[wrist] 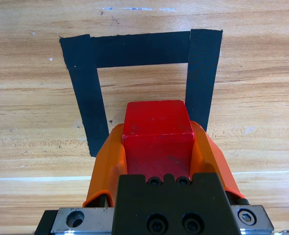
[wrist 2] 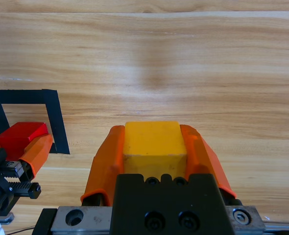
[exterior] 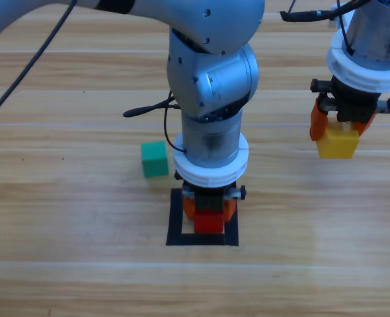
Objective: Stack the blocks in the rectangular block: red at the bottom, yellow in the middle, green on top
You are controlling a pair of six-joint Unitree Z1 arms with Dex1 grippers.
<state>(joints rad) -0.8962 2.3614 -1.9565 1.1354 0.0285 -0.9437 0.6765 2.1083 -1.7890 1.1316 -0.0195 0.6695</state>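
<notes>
My left gripper [exterior: 209, 212] is shut on the red cube [exterior: 209, 222] and holds it over the black tape rectangle [exterior: 176, 218]. The left wrist view shows the red cube [wrist: 157, 128] between the orange jaws, inside the tape outline [wrist: 139, 49]; I cannot tell whether it touches the wood. At the right, my right gripper [exterior: 338, 132] is shut on the yellow cube [exterior: 337, 143], held above the table. The yellow cube [wrist 2: 154, 139] fills the jaws in the right wrist view. The teal-green cube [exterior: 155, 159] sits free on the table, just up-left of the rectangle.
The left arm's grey body [exterior: 211, 86] rises over the middle of the table and hides the far side of the rectangle. A black cable [exterior: 149, 109] hangs beside it. Bare wood lies left and in front of the rectangle.
</notes>
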